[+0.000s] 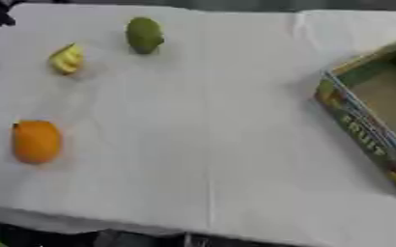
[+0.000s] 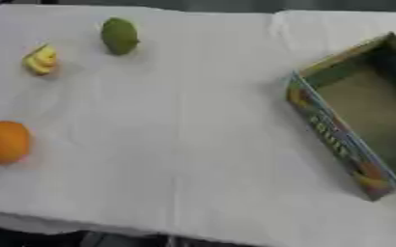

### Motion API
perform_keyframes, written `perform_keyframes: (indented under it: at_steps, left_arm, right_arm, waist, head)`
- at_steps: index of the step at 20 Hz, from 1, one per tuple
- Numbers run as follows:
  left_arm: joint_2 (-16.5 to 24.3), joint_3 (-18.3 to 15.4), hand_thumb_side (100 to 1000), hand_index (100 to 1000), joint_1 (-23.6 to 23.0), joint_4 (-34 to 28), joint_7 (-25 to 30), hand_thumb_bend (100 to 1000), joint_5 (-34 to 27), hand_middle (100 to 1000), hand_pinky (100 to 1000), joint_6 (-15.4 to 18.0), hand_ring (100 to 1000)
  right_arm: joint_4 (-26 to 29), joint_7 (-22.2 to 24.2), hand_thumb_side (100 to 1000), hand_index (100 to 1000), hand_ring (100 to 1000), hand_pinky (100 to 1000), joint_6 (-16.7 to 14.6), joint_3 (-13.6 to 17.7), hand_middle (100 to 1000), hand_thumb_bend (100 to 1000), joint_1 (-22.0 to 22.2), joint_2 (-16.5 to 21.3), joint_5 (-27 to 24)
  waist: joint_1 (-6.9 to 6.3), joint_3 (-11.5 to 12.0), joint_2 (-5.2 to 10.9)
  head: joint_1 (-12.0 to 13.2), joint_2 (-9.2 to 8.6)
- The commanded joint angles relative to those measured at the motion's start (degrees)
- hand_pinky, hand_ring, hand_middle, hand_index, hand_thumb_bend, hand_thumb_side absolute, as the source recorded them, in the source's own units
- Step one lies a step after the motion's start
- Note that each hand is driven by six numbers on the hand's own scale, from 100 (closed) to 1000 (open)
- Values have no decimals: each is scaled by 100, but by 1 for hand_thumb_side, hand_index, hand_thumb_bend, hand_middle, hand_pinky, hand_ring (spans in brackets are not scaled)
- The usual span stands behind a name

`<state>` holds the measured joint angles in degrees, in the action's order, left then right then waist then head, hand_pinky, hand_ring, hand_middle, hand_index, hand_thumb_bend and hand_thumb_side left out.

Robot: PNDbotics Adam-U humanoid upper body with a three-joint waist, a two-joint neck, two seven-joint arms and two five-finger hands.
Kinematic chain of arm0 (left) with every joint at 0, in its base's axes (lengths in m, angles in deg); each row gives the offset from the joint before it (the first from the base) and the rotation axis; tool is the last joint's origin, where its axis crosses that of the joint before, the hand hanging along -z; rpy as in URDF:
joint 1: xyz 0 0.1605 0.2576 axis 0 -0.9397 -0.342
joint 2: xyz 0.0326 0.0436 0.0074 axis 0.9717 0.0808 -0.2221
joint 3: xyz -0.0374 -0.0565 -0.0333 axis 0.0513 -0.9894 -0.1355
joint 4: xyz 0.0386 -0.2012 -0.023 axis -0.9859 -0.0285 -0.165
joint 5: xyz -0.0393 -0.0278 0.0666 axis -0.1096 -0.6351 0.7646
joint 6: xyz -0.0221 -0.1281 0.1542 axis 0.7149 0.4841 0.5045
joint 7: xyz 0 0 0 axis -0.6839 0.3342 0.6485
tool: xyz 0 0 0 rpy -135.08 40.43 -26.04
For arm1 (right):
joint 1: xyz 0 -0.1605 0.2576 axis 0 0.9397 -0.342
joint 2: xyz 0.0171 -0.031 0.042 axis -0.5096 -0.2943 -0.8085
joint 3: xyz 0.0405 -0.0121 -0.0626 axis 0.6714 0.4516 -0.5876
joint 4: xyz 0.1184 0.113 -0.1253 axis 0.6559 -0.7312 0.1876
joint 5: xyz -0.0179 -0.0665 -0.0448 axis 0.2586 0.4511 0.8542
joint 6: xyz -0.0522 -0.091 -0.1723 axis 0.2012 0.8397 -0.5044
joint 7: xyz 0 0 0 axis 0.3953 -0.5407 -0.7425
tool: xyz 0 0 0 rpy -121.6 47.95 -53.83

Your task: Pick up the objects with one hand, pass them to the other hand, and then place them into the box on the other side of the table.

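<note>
White cloth [image 1: 201, 120] covers the table, and on it lie three fruits, all on the left: one orange fruit [image 1: 36, 141] at the near left, one yellow fruit [image 1: 67, 59] farther back, and one green fruit [image 1: 144, 34] at the far left, just right of the yellow one. All three sit well apart from each other. One box [image 2: 336, 140] stands at the right edge, open at the top, its printed long wall facing the middle of the table; it appears to hold nothing so far, though its near end is cut off in the left eye view.

Only part of the left hand shows, at the far left corner of the left eye view, so how far the fingers are spread and whether anything is held cannot be told. No fruit looks to have been moved yet, so the step in hand is judged to be the first pick.

To do it well, the left hand should take a fruit on its own side, probably the orange one as the nearest, closing round its middle so it does not roll on the cloth. The handover is best made above the bare middle of the table, with the right hand holding the fruit before the left lets go. The right hand then lowers it inside the box walls rather than dropping it from above.
</note>
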<state>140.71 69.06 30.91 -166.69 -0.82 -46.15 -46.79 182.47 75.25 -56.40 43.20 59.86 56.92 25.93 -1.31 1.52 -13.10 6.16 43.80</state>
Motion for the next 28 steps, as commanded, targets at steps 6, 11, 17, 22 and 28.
perform_keyframes:
  at_steps: [6, 11, 17, 22, 28]
  left_arm:
    - [231, -99, 1000, 841, 30, -48, 209, 133, 75, 773, 745, -60, 590]
    - [331, -44, 899, 833, -35, -71, 700, 216, 448, 765, 759, -288, 629]
    - [477, 71, 666, 835, -137, -459, 2035, 435, 1581, 774, 827, -637, 747]
    - [584, 227, 589, 839, -144, -645, 2960, 521, 2223, 765, 849, -820, 785]
    - [626, 256, 342, 834, -231, -621, 3569, 497, 2647, 769, 865, -826, 805]
  right_arm:
    - [96, -19, 671, 691, 526, 773, -12, 61, 658, 100, -19, 222, 41]
    - [99, -33, 669, 689, 524, 772, -11, 68, 657, 100, -15, 220, 54]
    - [100, -44, 671, 688, 523, 772, -14, 66, 655, 100, 5, 218, 67]
    - [91, -36, 673, 687, 522, 771, -3, 54, 653, 100, 11, 222, 78]
    - [75, -38, 677, 685, 520, 770, -2, 57, 650, 100, 47, 212, 107]
  waist:
    - [-5, -5, -10]
    - [-9, -12, -22]
    - [-6, 0, -17]
    - [-14, 10, -2]
    - [-20, 27, 6]
  head:
    - [8, 32]
    - [-16, 32]
    - [-33, 32]
    - [16, 32]
    - [-18, 32]
